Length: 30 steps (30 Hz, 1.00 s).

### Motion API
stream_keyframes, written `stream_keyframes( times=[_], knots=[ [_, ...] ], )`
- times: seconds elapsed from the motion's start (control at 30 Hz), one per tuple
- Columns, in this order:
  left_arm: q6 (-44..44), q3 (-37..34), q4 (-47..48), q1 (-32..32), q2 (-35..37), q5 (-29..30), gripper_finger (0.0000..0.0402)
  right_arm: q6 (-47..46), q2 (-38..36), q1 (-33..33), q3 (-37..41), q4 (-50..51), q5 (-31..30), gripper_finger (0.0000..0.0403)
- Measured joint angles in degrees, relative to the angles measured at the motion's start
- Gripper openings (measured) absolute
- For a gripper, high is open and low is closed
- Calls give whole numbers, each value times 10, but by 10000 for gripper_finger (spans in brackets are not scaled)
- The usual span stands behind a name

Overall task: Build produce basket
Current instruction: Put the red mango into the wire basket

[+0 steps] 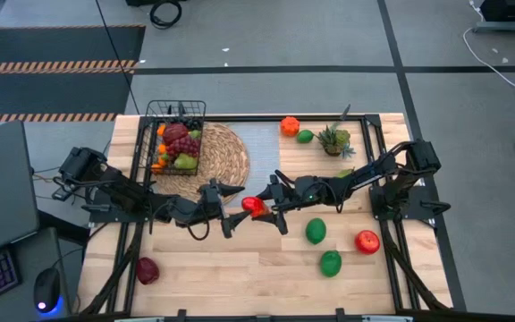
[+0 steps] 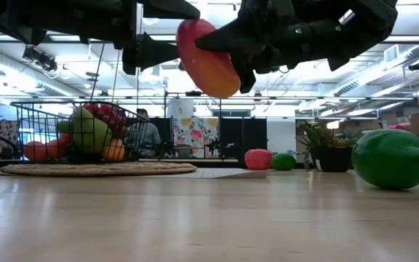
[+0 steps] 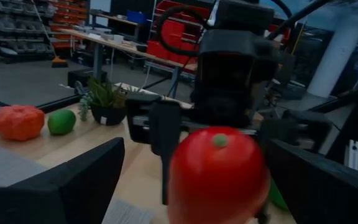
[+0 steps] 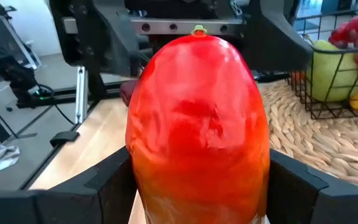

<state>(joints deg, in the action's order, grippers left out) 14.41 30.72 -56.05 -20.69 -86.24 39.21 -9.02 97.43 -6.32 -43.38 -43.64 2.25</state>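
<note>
- Midair above the table's middle, we have an orange-red mango (image 1: 253, 207) lifted well clear of the wood, away from the wire basket (image 1: 176, 134) on the woven mat (image 1: 226, 156).
- We judge this a handover; the receiver should close fully before the giver lets go.
- Our right gripper (image 1: 271, 202) clamps the mango between its fingers (image 4: 104, 186).
- Our left gripper (image 1: 226, 204) stands wide open just beside the fruit, not gripping it.
</note>
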Motion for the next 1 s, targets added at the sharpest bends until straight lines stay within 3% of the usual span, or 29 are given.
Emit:
stream_keyframes(
  times=[0.33, 0.73, 0.87, 1.0],
  knots=[
    [28, 4, -1, 12, -14, -17, 394, 0, 0, -4, 1, -2, 1, 280],
    [-1, 88, 5, 20, -101, -12, 392, -2, 0, -5, 1, -5, 8, 280],
    [-1, 89, 12, 20, -104, 2, 374, -3, 0, -5, 1, 2, 8, 281],
    [-1, 89, 15, 20, -104, 2, 327, -3, 0, -4, 1, 8, -1, 281]
  ],
)
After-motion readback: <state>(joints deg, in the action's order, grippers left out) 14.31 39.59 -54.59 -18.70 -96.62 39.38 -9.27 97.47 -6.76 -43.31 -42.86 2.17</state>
